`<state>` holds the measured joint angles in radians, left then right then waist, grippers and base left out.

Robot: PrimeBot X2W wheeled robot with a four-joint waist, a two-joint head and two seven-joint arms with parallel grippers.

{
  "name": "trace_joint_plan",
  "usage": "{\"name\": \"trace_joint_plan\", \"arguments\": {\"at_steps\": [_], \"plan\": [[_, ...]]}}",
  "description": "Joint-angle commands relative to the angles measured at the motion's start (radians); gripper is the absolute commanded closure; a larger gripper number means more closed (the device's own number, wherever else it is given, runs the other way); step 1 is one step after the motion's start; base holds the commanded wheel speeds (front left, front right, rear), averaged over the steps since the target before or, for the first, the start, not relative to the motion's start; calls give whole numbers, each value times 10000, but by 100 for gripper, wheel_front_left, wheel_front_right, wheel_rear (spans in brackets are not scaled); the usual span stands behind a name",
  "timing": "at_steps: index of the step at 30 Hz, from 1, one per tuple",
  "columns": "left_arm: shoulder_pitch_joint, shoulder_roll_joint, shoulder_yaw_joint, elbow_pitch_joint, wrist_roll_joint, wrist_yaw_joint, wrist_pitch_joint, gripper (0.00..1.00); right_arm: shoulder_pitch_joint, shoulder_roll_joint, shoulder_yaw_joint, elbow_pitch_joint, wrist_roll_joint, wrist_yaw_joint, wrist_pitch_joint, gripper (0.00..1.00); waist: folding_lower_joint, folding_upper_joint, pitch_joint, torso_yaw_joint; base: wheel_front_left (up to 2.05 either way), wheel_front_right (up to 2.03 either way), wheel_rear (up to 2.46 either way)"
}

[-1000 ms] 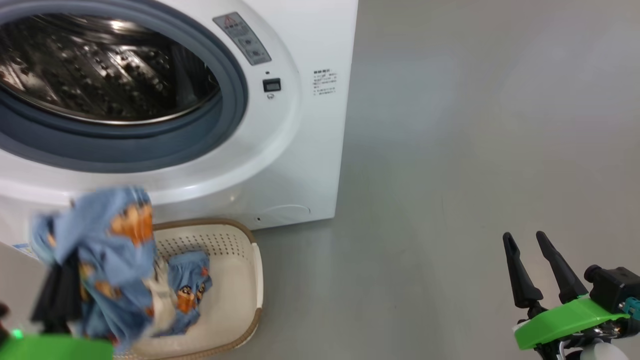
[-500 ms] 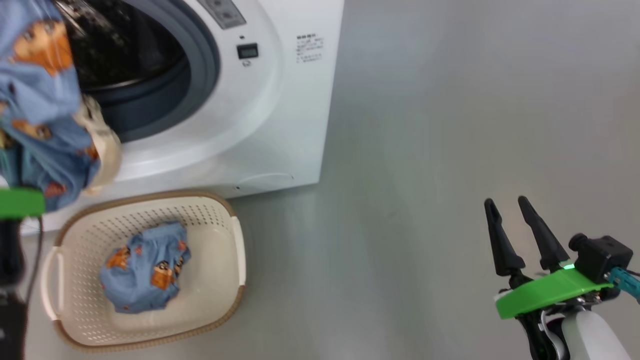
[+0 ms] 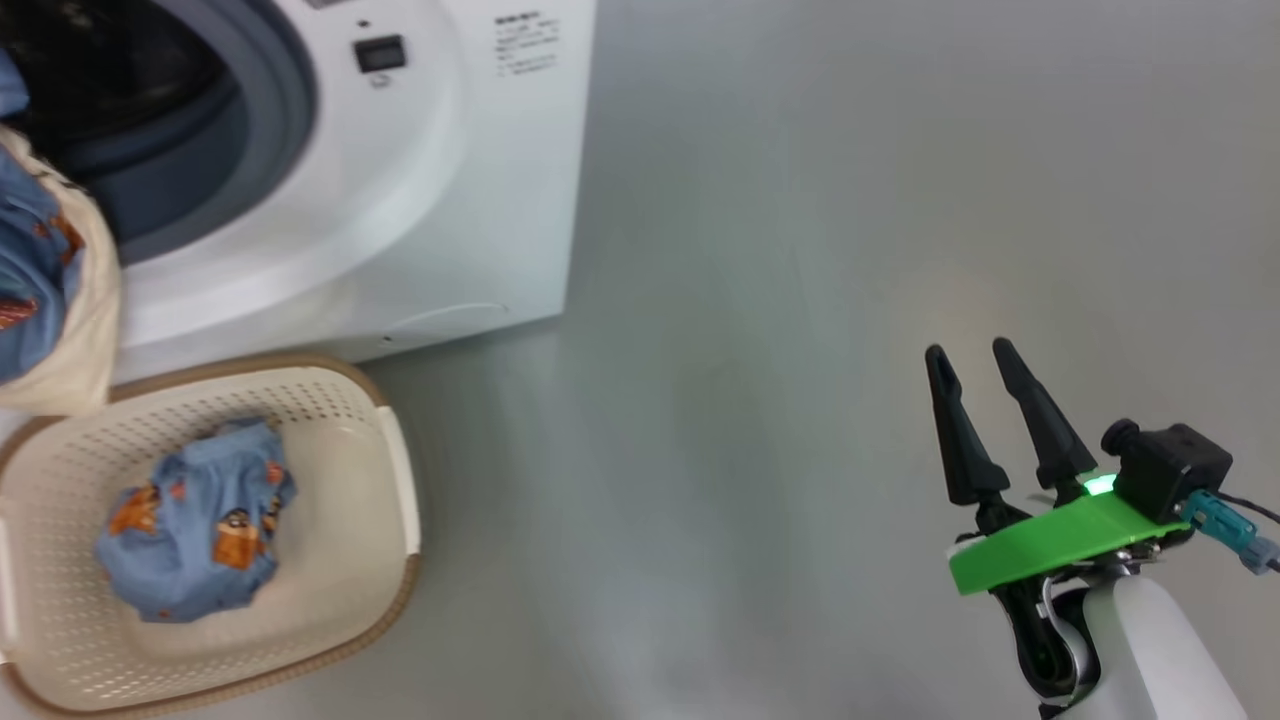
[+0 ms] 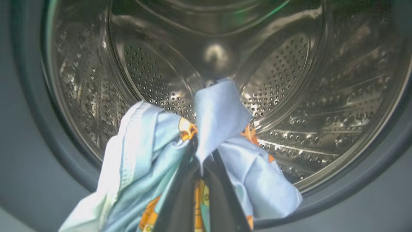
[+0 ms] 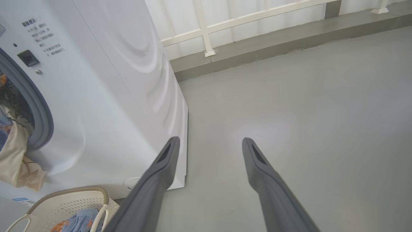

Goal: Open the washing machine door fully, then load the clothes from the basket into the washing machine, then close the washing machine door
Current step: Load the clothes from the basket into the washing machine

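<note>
blue printed garment (image 4: pixel 222 112) clamped in the left hand (image 4: pixel 203 154), held at the mouth of the washing machine (image 3: pixel 450 200), just in front of the steel drum (image 4: pixel 289 96). its cream lining hangs over the grey gasket (image 3: pixel 280 130). second garment (image 3: pixel 190 530) lies in the basket (image 3: pixel 400 500), just beside the machine. right hand (image 3: pixel 968 350) open, holding nothing, well apart over the floor (image 3: pixel 750 300).

My right gripper (image 5: pixel 210 139) hangs with fingers spread above grey floor (image 5: pixel 305 112); left, the washing machine (image 5: pixel 106 96), clothes (image 5: pixel 16 167) seemingly spilling from its mouth, the basket (image 5: pixel 69 190) below.
</note>
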<state>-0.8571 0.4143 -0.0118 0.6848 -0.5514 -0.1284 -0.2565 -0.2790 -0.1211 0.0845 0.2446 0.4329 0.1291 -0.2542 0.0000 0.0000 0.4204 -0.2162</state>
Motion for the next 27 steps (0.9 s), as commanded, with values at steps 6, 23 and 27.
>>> {"name": "trace_joint_plan", "arguments": {"at_steps": [6, 23, 27], "plan": [[-1423, 934, -757, 1394, -242, -23, -53, 100, -201, 178, 206, -337, -81, 16, -76, 0, 0, 0, 845, -561, 0, 0, 0], [-3864, 1408, 174, -647, 1426, -23, -53, 100, -735, 525, 332, -549, -147, 16, -76, 0, 0, 0, 1938, -966, 0, 0, 0], [-3197, 1074, 417, -394, 1860, -23, -53, 100, -798, 578, 372, -516, -144, 16, -76, 0, 0, 0, 1920, -950, 0, 0, 0]]}}
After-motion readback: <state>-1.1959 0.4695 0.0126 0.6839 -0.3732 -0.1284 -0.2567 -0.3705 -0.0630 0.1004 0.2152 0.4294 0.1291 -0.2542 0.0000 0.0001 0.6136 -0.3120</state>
